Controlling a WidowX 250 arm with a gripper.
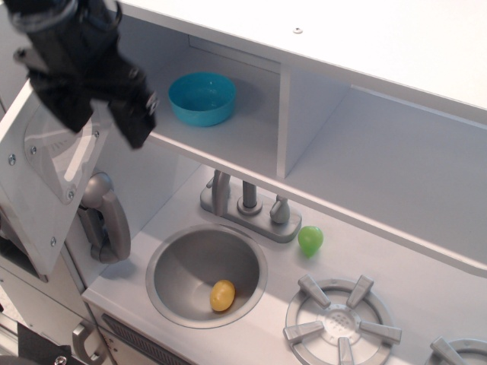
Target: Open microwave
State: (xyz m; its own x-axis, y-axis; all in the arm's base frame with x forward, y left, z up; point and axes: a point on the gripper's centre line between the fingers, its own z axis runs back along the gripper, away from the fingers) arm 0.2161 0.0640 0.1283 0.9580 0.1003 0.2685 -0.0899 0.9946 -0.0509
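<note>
Your microwave point(228, 129) is the upper left cabinet, and its door point(46, 179) hangs swung wide to the far left with the inner face and clear window toward the camera, so the bowl point(202, 97) inside shows fully and the opening looks essentially done. The tool point(99, 106) sits at the door's top edge, blurred, and you cannot tell how wide it is or whether it grips anything. Free it from the door before lifting, then withdraw up and outward, clear of the shelf and faucet point(247, 201).
</note>
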